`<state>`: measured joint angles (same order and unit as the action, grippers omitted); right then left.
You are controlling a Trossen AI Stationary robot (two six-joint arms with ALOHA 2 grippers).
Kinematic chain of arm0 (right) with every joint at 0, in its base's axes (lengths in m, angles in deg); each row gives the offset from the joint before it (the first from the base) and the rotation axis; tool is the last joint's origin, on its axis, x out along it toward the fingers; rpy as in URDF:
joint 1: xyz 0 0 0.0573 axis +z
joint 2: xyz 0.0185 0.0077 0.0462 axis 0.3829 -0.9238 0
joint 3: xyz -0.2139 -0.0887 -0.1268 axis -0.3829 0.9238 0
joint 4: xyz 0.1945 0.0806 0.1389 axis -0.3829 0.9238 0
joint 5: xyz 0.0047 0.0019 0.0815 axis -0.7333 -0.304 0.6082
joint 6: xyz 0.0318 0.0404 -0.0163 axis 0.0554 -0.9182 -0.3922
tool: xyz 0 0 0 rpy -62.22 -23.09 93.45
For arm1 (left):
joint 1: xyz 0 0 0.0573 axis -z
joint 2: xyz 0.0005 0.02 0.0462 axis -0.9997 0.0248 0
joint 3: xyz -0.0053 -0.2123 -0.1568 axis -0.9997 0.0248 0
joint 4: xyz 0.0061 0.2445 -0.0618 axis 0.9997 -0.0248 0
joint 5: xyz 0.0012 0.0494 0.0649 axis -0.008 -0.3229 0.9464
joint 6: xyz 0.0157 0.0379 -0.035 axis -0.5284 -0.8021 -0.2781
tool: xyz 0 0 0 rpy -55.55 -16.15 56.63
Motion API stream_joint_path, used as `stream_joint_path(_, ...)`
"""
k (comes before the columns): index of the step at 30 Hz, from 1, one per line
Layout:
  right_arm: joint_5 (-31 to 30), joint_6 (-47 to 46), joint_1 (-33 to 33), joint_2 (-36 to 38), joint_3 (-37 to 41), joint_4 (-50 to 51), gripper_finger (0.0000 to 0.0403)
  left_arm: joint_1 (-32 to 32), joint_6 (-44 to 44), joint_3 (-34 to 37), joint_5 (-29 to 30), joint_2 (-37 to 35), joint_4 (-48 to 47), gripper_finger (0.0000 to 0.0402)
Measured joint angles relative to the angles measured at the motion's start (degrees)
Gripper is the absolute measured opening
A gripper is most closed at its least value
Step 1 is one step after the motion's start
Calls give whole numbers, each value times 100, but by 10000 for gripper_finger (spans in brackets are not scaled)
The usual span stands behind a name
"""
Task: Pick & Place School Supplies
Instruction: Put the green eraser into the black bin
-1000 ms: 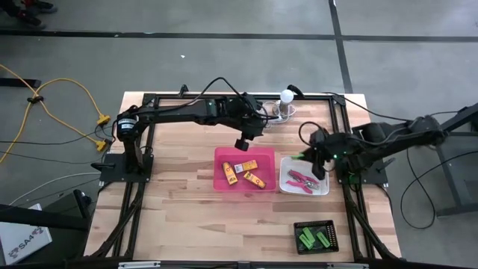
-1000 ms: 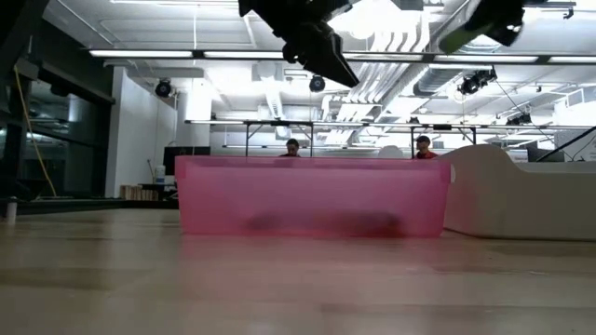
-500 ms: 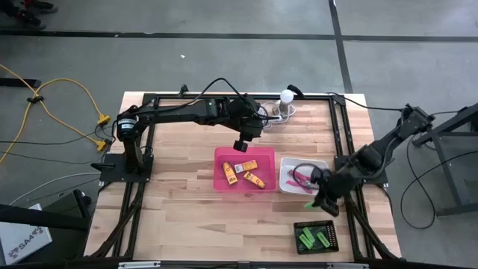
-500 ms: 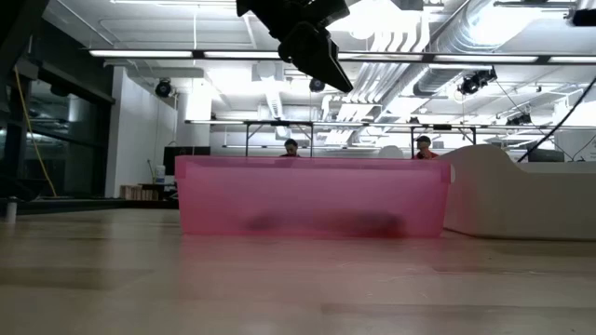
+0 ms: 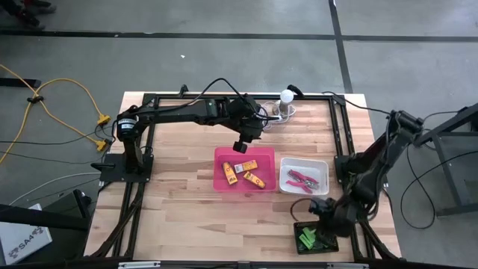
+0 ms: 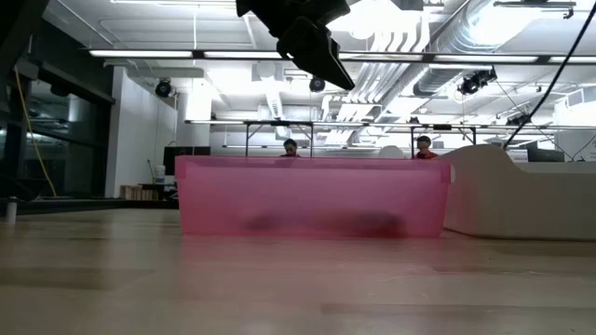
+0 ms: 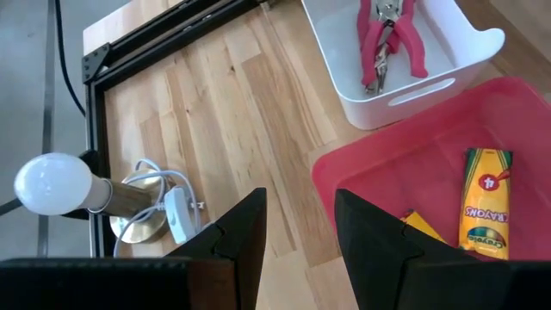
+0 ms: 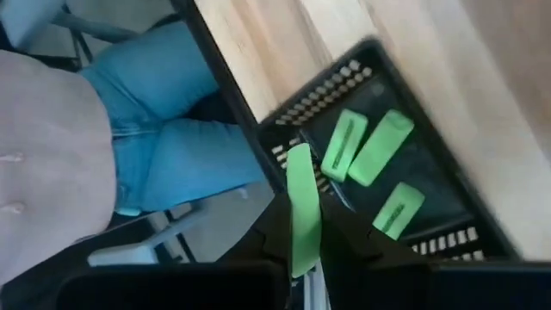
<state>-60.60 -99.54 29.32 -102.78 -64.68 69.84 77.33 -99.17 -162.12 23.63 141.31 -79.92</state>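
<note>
School supplies lie sorted in three trays on the desk (image 5: 179,187). Left to right in the high view: the left hand (image 5: 240,145) hangs over the far rim of the pink tray (image 5: 221,170), its fingers (image 7: 245,237) parted with nothing between them; yellow-orange blocks (image 5: 245,165) lie in that tray; the white tray (image 5: 323,164) holds the pink-handled tools (image 5: 300,179); the black tray (image 5: 299,225) at the near right edge holds green sticks (image 5: 306,240). The right hand (image 5: 323,211) sits above the black tray — clamped on a green stick (image 8: 301,207), which only the right wrist view shows. That view also shows three green sticks in the black tray and a person's blue trousers (image 8: 164,146) beyond the desk edge. The left wrist view alone reveals the "Crayons" print on one block (image 7: 487,211) and also shows the white bulb (image 7: 47,183) with its cord. In the low view the pink tray's wall (image 6: 307,197) veils its contents as dim shapes; the white tray is cut off at the frame edge, and the right hand does not show — only the left one does.
</note>
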Motion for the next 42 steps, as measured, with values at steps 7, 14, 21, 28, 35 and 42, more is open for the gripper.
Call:
stream_joint_path(7, -305, -476, 373, -428, 0, -489, 31, 2, 106, 0, 0, 0, 1, 132)
stream_joint_path(14, -699, -1027, 697, -439, 312, -708, 26, 11, 251, 0, -214, 0, -35, 132)
stream_joint_path(21, -729, -1499, 834, -446, 1259, -1942, 28, 11, 248, 0, -251, 0, -114, 132)
stream_joint_path(28, -738, -1544, 828, -446, 1691, -2365, 28, 11, 243, 0, -251, 0, -116, 132)
stream_joint_path(35, -738, -1668, 804, -446, 2028, -2679, 31, 11, 251, 1, -249, 0, -125, 132)
stream_joint_path(42, -738, -1661, 802, -446, 2028, -2692, 67, 11, 251, 2, -249, 0, -125, 132)
